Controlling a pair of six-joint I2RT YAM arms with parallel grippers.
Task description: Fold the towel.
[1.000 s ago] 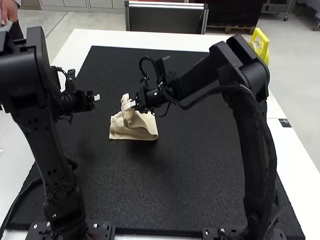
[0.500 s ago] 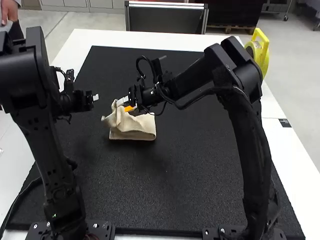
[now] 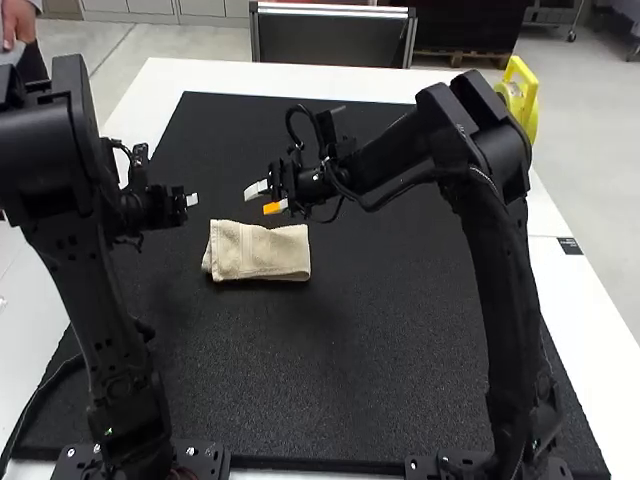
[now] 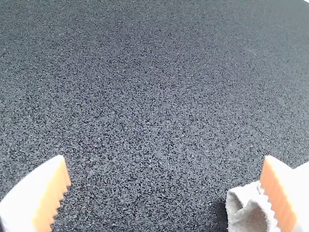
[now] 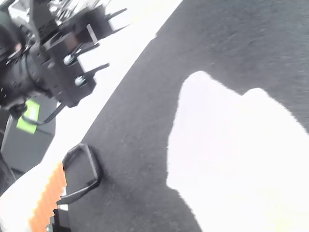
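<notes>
Towel, beige terry rectangle, folded; work likely nearly done, edges perhaps unsquared. White-fingered, orange-padded right gripper, matching left gripper: fingers parted, near towel.

bright light washes the towel to glaring white in the right wrist view.
</notes>
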